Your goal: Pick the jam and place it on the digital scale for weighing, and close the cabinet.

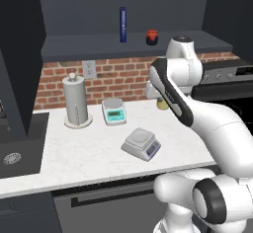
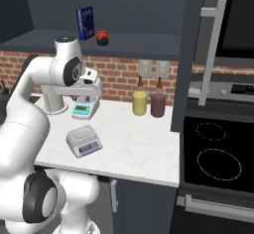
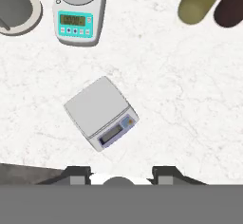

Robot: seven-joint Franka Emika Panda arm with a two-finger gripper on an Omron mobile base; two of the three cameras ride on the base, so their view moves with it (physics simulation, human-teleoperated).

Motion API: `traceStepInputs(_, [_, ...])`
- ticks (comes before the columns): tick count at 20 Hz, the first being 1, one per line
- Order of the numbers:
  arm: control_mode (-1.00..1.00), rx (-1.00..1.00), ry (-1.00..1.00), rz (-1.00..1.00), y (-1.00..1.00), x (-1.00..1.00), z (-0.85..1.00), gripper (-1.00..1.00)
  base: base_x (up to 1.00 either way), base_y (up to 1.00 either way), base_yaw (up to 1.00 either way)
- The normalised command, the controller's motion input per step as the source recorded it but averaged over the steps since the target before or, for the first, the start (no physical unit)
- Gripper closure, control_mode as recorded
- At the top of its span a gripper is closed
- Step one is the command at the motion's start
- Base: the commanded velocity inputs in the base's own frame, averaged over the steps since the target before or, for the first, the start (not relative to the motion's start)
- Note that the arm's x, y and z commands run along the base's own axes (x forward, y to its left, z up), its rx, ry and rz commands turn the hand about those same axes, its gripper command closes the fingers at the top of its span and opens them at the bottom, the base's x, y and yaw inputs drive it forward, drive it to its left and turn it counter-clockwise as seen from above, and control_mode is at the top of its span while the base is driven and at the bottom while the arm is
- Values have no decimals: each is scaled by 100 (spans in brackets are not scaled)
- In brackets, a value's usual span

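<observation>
The jam [image 1: 152, 37], a squat dark jar with a red lid, sits on the open cabinet [image 1: 133, 44] shelf beside a slim blue box [image 1: 123, 24]. The gripper [image 3: 118, 176] hangs open and empty above the marble counter [image 3: 190, 99]. From the hand, the silver scale [image 3: 100, 112] shows its square matte platform and sloped display. The right base view adds a yellow bottle [image 2: 140, 102] and a maroon bottle [image 2: 158, 103]; the left shows a cylindrical paper-towel holder [image 1: 77, 102].

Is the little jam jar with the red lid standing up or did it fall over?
Standing up. The jam sits upright on the open cabinet's shelf, red lid on top, beside the tall blue box.
</observation>
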Motion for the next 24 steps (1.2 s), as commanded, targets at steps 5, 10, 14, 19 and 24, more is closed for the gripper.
traceStepInputs(5, [-100, 0, -5, 0, 0, -33, 0, -100, 0, 0, 0])
traceStepInputs(10, [-100, 0, -34, 0, 0, -75, 3, -100, 0, 0, 0])
traceStepInputs(14, [-100, 0, -40, 0, 0, -61, 19, -100, 0, 0, 0])
traceStepInputs(19, [-100, 0, -34, 0, 0, -46, 52, -100, 0, 0, 0])
traceStepInputs(24, [-100, 0, -11, 0, 0, -34, 90, -100, 0, 0, 0])
